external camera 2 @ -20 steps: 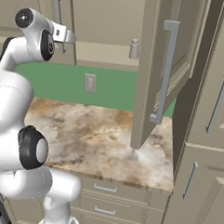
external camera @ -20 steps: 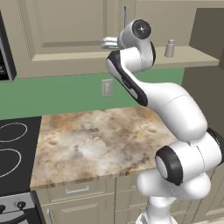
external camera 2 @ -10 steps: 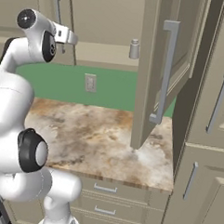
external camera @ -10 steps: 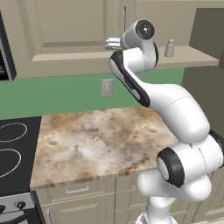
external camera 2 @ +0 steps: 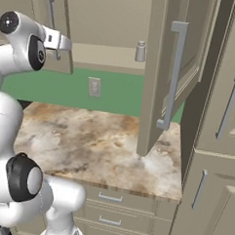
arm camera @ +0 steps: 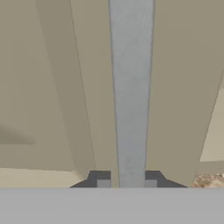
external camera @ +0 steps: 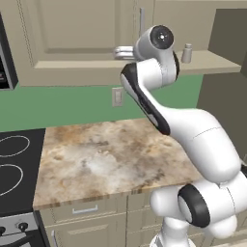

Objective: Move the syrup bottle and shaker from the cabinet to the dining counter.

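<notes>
gripping the left door handle [arm camera: 131, 92], the pincer [arm camera: 127, 183] is clamped on the vertical bar of the partly open cabinet [external camera: 72, 38] door, one tip on each side. the bar's long axis runs straight up, so the pull should come squarely outward. the shaker [external camera 2: 140, 51] stands upright on the open shelf [external camera 2: 108, 55], well off to the pincer's right. no bottle can be made out.
</notes>
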Controlling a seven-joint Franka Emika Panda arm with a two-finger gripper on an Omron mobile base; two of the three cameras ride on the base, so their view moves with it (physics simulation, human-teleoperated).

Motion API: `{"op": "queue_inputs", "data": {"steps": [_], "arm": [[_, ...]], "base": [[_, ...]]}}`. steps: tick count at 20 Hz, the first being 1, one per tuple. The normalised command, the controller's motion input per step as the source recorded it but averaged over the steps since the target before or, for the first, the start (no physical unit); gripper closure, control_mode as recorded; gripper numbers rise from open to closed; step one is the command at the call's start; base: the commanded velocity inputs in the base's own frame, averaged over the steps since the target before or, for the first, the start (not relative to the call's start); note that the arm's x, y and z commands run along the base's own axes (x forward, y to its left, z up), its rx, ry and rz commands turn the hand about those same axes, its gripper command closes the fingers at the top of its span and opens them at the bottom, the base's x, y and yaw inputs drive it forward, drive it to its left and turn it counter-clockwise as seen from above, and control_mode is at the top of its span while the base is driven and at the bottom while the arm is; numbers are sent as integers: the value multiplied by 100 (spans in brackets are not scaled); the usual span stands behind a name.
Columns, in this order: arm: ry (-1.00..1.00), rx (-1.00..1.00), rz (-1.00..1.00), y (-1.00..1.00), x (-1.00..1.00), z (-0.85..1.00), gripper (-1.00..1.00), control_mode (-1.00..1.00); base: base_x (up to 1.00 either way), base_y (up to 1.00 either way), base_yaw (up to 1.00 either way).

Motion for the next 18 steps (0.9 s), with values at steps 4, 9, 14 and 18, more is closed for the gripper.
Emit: {"op": "queue_inputs", "data": {"steps": [4, 9, 14, 18], "arm": [[-1, -3, -14, 70, -100, 0, 100, -100], [0, -2, -14, 55, -100, 0, 100, -100], [0, 0, -14, 24, -100, 0, 100, -100], [0, 0, -12, 10, -68, 0, 100, -100]], "base": [[0, 0, 0], [0, 0, 0], [0, 0, 0], [0, 0, 0]]}}
